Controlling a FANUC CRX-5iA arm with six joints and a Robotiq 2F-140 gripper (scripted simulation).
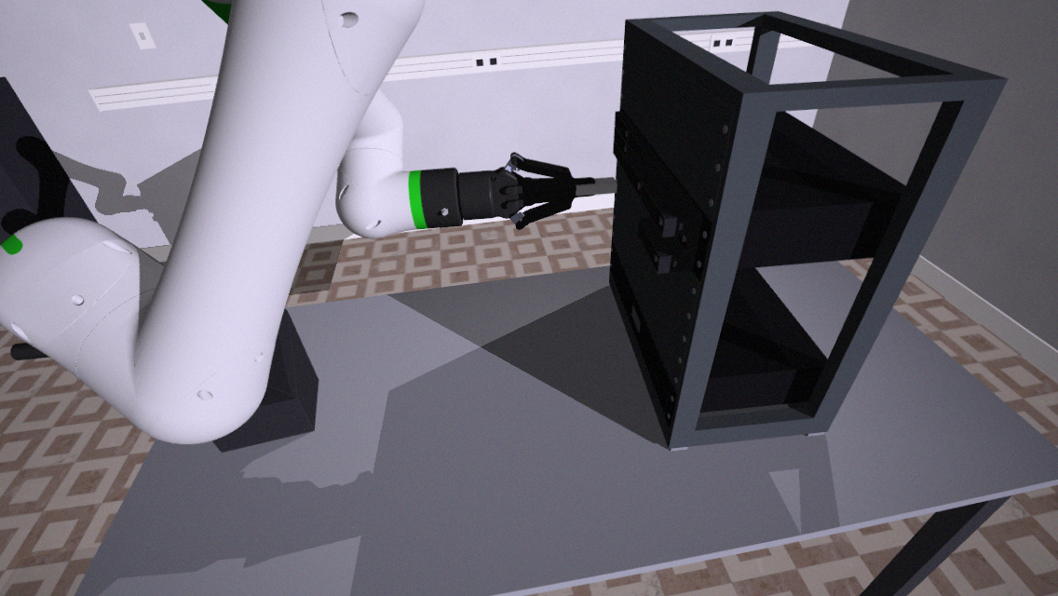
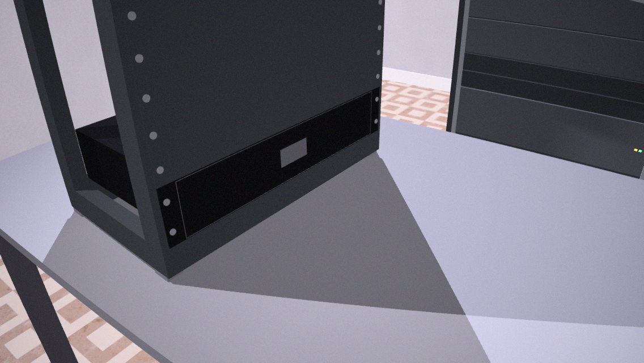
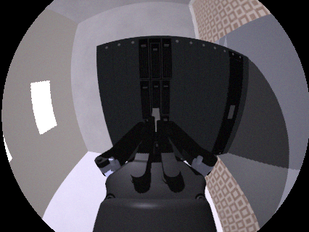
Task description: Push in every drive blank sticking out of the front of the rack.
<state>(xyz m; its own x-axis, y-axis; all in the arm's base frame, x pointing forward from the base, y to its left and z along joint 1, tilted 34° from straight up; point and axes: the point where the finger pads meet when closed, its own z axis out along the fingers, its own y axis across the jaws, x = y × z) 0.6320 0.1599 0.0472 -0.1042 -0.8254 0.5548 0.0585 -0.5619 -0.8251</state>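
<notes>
The dark rack [image 1: 874, 96] [image 2: 252, 67] [image 3: 199, 80] stands upright on the table. A band of drive blanks crosses its front. Two blanks stick out near the band's near end in the top view: an upper blank [image 1: 668, 223] [image 3: 143, 59] and a lower blank [image 1: 664, 263] [image 3: 167, 59]. The blank [image 3: 155, 63] between them looks set further back. My gripper [image 1: 614, 185] [image 3: 156, 113] is shut and empty, its fingertips together and level, pointing at the rack front, farther along the band than the two blanks. Whether the tips touch the front is not clear. They hide part of the band.
The rack stands on a grey table [image 1: 473, 473] [image 2: 518, 202]. A lower black panel with a grey label [image 2: 293, 152] [image 3: 231, 112] is in the rack front. A dark equipment cabinet [image 2: 540, 117] stands beyond the table. A dark block [image 1: 295, 385] is beside the arm.
</notes>
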